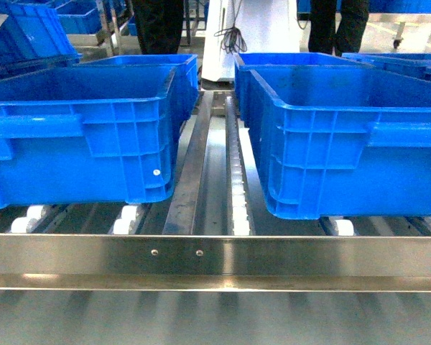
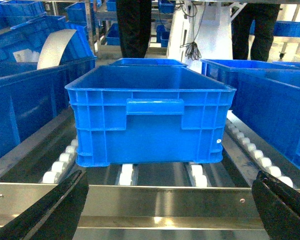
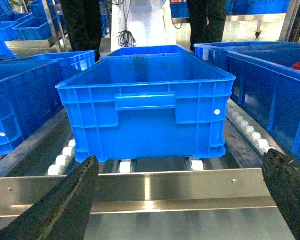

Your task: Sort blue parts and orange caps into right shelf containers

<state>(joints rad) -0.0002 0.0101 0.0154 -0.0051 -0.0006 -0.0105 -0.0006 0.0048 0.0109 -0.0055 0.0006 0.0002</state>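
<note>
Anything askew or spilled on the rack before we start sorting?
Nothing stands out. Left crate and right crate sit square on the rollers behind the front rail; no loose parts visible.
</note>
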